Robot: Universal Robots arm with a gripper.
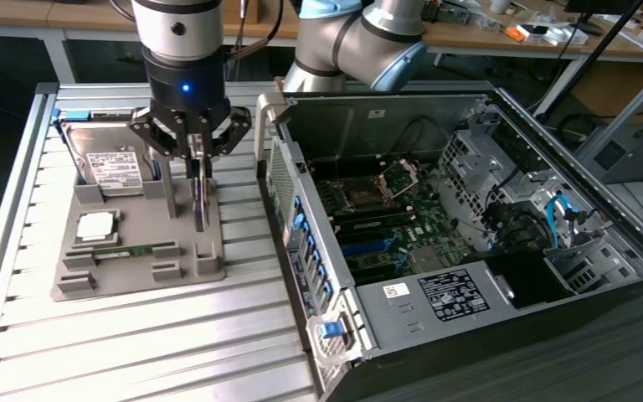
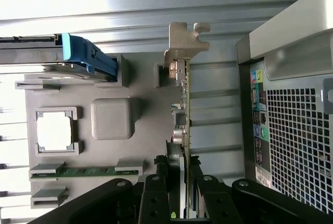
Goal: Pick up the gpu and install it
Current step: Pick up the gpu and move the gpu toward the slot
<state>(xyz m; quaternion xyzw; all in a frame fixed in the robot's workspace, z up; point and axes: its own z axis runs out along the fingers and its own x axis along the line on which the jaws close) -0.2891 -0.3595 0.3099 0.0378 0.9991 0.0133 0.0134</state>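
From my station the pick looks made and the install is not yet done. The gpu (image 1: 200,197) stands on edge over the grey holder (image 1: 187,268) on the worktop (image 1: 131,343), just beside the hard drive (image 1: 115,163). I cannot tell whether its lower edge has cleared the holder's slot. The pincer (image 1: 197,155) is clamped on the gpu's upper edge. In the wrist view its fingers (image 2: 156,193) press either side of the card (image 2: 184,104). The open computer case (image 1: 411,310) lies to the exterior view's right, and I see no card seated on its motherboard (image 1: 388,226). The arm (image 1: 182,42) hangs straight down over the holder, wrist vertical, well apart from the case opening.
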